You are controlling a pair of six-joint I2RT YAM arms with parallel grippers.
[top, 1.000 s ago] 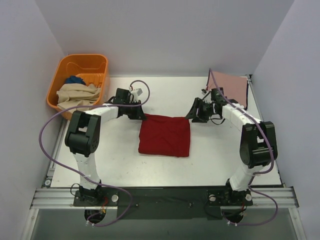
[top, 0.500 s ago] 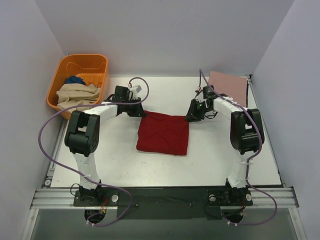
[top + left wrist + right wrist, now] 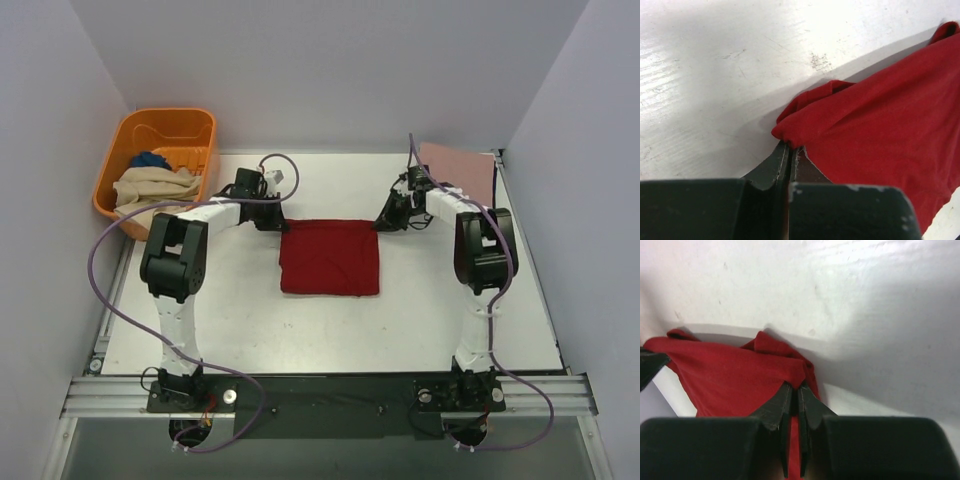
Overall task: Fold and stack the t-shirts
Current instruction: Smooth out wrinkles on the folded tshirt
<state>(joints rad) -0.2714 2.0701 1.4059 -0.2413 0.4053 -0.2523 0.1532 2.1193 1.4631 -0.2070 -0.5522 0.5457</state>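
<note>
The dark red t-shirt lies folded into a rectangle at the middle of the table. My left gripper is shut on its far left corner, and the cloth bunches at the fingertips. My right gripper is shut on its far right corner, and the cloth is pinched between the black fingers. A dusty pink t-shirt lies flat at the far right. Beige and blue shirts sit in the orange basket. No navy shirt shows.
The orange basket stands off the table's far left corner. The purple cables loop above both wrists. White walls close in the table on three sides.
Both grippers have pulled the red shirt's far edge away from the arm bases. The cloth now lies straighter and squarer. The right arm has swung further back.
</note>
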